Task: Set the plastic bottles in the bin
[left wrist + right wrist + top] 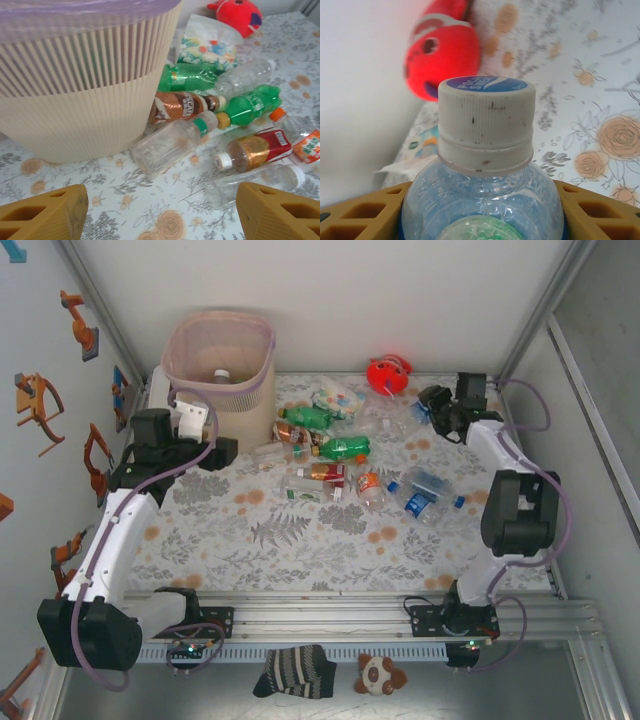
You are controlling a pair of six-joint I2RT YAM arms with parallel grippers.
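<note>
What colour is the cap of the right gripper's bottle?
Cap of that bottle: white, blue top; best in right wrist view.

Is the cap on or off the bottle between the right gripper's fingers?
On: a white, blue-topped cap sits closed on the bottle.

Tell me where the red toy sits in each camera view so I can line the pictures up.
Top external: red toy far back, right of the bin.
Left wrist: toy in the top right corner.
Right wrist: toy upper left, behind the white-capped bottle.
Shared landmark: the patterned packet lying beside the toy.
</note>
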